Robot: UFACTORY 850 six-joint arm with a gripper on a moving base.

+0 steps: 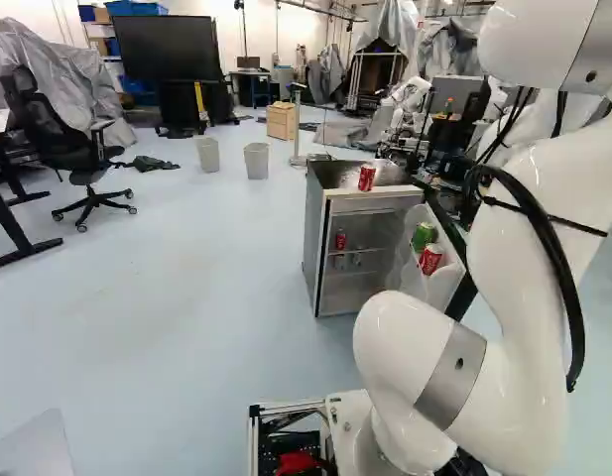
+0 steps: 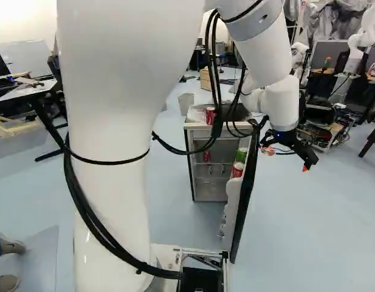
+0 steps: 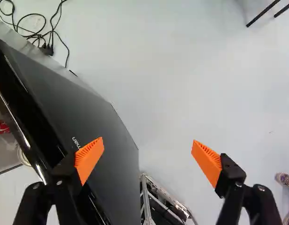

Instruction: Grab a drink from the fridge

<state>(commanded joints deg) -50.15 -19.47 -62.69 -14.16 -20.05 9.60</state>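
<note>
Spotter: From the claw (image 2: 287, 157), which way to the drinks?

Me: Across the door. Claw is on the outer side of the open fridge door (image 3: 88, 103); red can (image 2: 237, 170) and green can (image 2: 241, 155) sit in the door's inner shelf, on the other side. In the right base view they lie left of the claw, the door's edge between. Both cans look roughly upright.

Spotter: Claw state?

Me: Spread wide, nothing between the orange pads (image 3: 89, 158). One finger is over the door's outer face in the wrist view, the other over floor (image 3: 158, 70). Touching the door or just near it, I can't tell.

Spotter: Other drinks?

Me: Farther out, one red can on the fridge top (image 1: 366, 178), another on a shelf inside the fridge (image 1: 340, 239). Task names no particular drink.

Spotter: Your read?

Me: Door's already open, grab not made. I judge the door cans nearest. I'd lift clear of the door's top edge, cross to the inner side, then come down on one can. Risks: a finger catching the edge and swinging the door, or knocking the neighbouring can.
</note>
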